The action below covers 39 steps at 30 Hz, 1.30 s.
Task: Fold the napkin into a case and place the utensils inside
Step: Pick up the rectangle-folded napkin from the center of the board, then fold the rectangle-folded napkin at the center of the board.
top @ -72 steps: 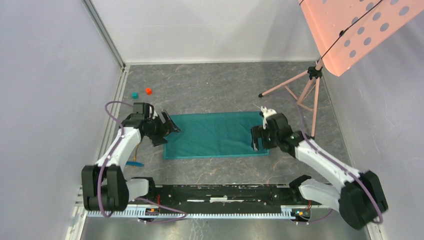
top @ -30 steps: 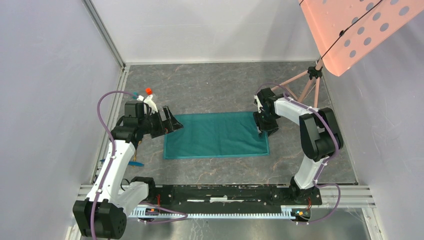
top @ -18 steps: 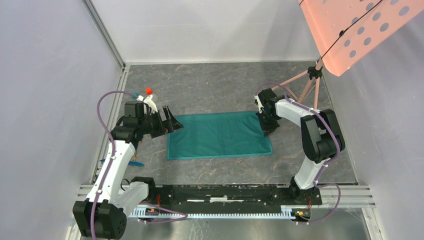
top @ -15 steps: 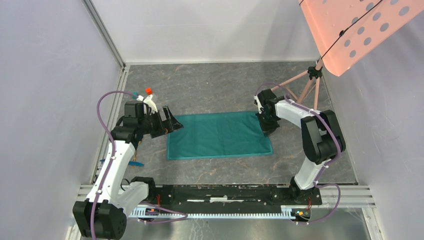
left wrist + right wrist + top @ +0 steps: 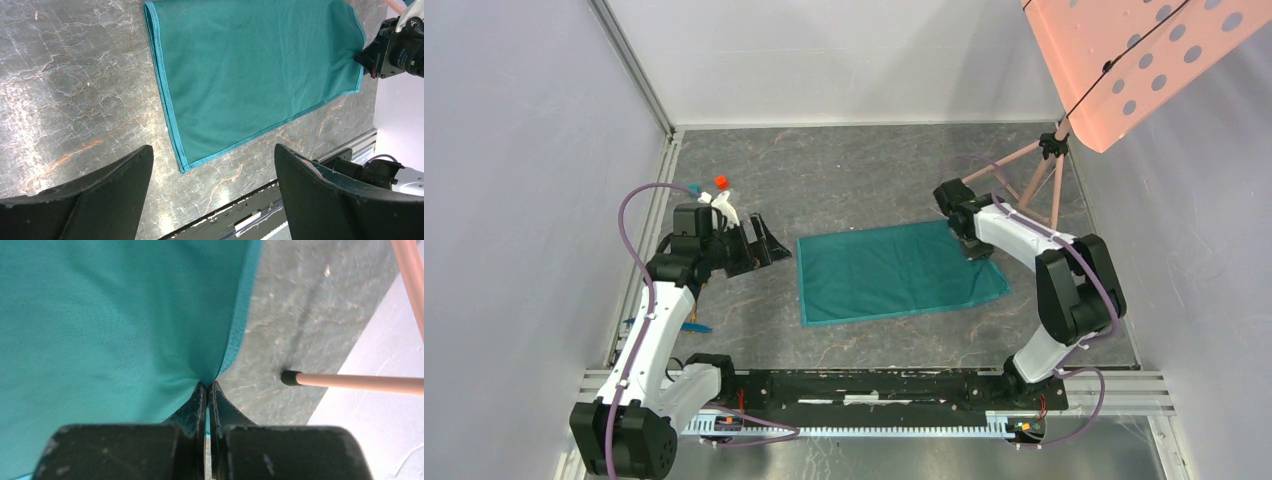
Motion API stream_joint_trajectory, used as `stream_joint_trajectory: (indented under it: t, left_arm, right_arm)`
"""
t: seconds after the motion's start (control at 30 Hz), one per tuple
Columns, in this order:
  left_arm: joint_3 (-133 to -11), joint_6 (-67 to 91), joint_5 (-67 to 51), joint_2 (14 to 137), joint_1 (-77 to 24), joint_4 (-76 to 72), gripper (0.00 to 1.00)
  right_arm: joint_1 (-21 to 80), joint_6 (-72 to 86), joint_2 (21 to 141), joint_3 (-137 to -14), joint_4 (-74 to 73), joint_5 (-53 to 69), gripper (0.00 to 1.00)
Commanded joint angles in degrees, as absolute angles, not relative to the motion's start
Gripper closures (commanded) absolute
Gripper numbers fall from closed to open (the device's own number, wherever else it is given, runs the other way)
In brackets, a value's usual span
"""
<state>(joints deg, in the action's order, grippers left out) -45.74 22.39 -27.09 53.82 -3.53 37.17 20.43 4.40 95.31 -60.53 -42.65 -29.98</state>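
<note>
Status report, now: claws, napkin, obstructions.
Right claw shut on napkin, far right edge. Left claw open, clear of it. Napkin flat, not yet a case. Pink stand leg close by right claw.

The left gripper [image 5: 762, 245] hovers with its jaws spread wide, elbow bent. The right gripper [image 5: 206, 386] points down, its jaws pinched together on the napkin's [image 5: 100, 315] edge.
</note>
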Motion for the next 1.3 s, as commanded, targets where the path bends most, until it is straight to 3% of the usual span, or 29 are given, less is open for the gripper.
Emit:
stream_joint_trajectory:
  t: [0.0, 0.3, 0.47, 1.27]
  left_arm:
    - [-45.6, 20.6, -26.8, 52.7, -3.7, 35.3, 0.04]
    - [-45.5, 20.7, -25.9, 51.6, -3.7, 35.4, 0.04]
    - [-45.5, 20.8, -25.5, 50.8, -3.7, 35.4, 0.04]
    - [-45.4, 20.7, -25.3, 50.4, -3.7, 35.3, 0.04]
  right_arm:
    - [28.8, 4.7, 94.4, -65.7, -44.9, -26.3, 1.00]
    - [42.6, 12.9, 100.7, -72.6, -37.5, 2.8, 1.00]
    - [46.9, 16.2, 105.2, -76.7, -33.0, 10.4, 1.00]
    - [50.5, 21.5, 112.3, -86.4, -30.8, 14.5, 1.00]
